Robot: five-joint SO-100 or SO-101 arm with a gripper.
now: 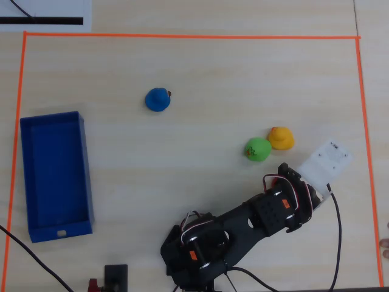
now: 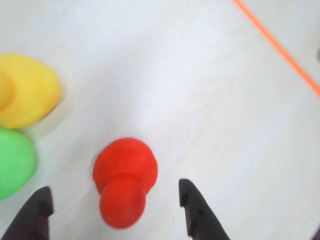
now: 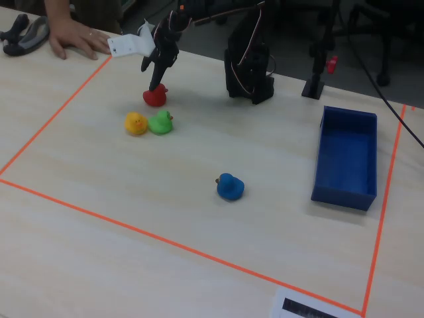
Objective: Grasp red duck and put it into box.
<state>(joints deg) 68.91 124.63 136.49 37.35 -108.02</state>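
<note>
My pincer (image 2: pixel 117 202) is partly open, straddling the red duck (image 2: pixel 125 180), one jaw on each side, so closing should catch it. Yellow duck (image 2: pixel 25 90) and green duck (image 2: pixel 15 162) sit just left. Box (image 3: pixel 346 159) is far off.

Light was bright and even, pretty soft shadows everywhere. The wrist view was washed out, the pale table (image 2: pixel 210 90) nearly white, and the red duck (image 2: pixel 125 180) between the pincer's (image 2: pixel 116 197) tips looked fuzzy. The overhead and fixed views were sharper, no obvious edge distortion.
</note>
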